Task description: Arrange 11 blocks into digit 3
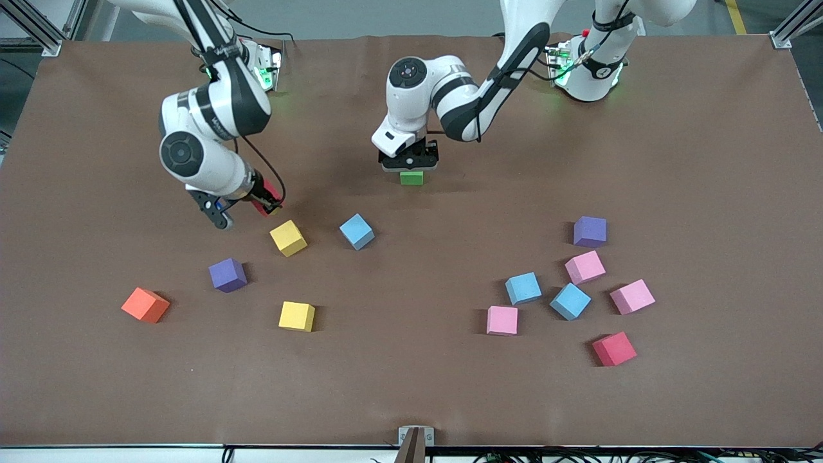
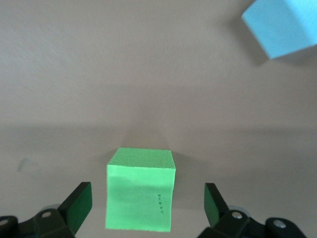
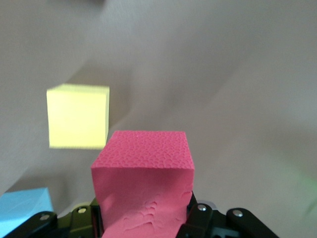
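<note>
Left gripper [image 1: 410, 166] stands low over the small green matte foam cube [image 1: 411, 178], fingers [image 2: 79, 206] spread wide and clear of the cube's sides; the cube rests on the brown table [image 1: 411, 386] mid-table, farther from the front camera than the other blocks.

Right gripper [image 1: 267, 204] is clamped on a red foam cube [image 3: 143, 178], held above the table over a yellow foam cube [image 1: 288, 238], toward the right arm's end. A light blue foam cube [image 1: 357, 231] lies beside the yellow one.

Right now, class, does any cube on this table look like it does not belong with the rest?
Yes. One orange foam cube sits alone toward the right arm's end of the brown table, the only cube of that colour; every other colour there, apart from green, shows more than once.
</note>
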